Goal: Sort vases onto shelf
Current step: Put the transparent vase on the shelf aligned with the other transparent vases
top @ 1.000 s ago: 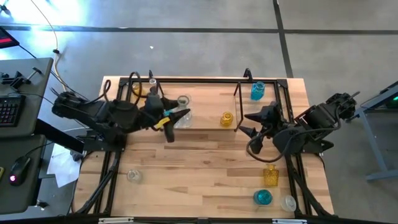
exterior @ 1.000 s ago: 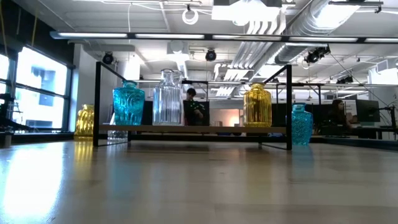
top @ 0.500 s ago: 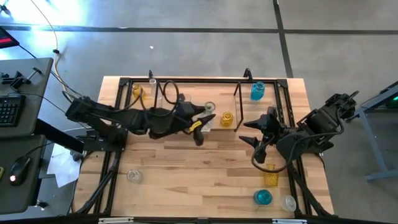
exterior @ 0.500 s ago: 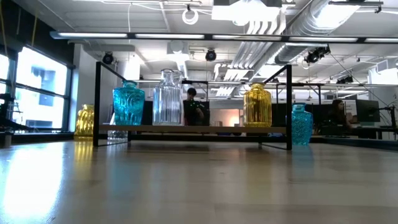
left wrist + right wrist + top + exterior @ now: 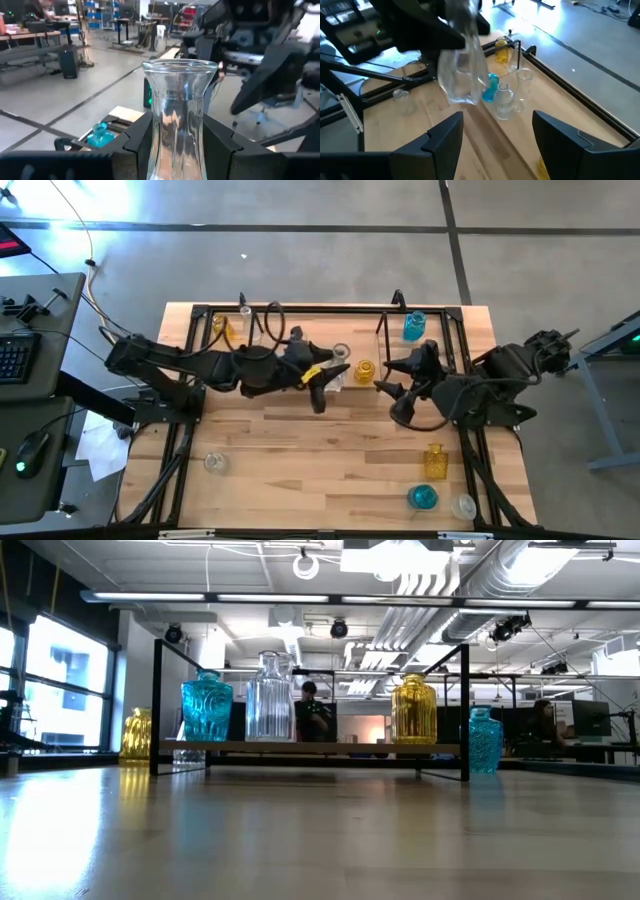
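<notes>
Above the middle of the shelf [image 5: 300, 370], my left jaws [image 5: 330, 370] hold a clear glass vase [image 5: 178, 115], my two fingers [image 5: 137, 145] pressed on either side of its narrow waist, below the flared lip. It is rigid, smooth glass: light enough, I judge, but slick and breakable, so a tilt or a knock against metal could crack it. The waist seems the right hold, since the flare above should stop it sliding down through my grip.

My right jaws [image 5: 395, 377] hang spread wide and empty just beside the shelf's end, facing the carried vase. That arm crowds the space I need; I would keep the two well apart.

On the shelf a yellow vase [image 5: 364, 370] stands near my load, with a blue vase [image 5: 206, 705] and a tall clear bottle [image 5: 268, 697] farther along. The open floor between bottle and yellow vase looks like room to set down. The thin black rods [image 5: 466, 710] framing the shelf are the edges to clear. More vases wait on the worktop [image 5: 330, 450], among them a yellow one [image 5: 435, 462] and a blue one [image 5: 422, 497] near the front corner.
</notes>
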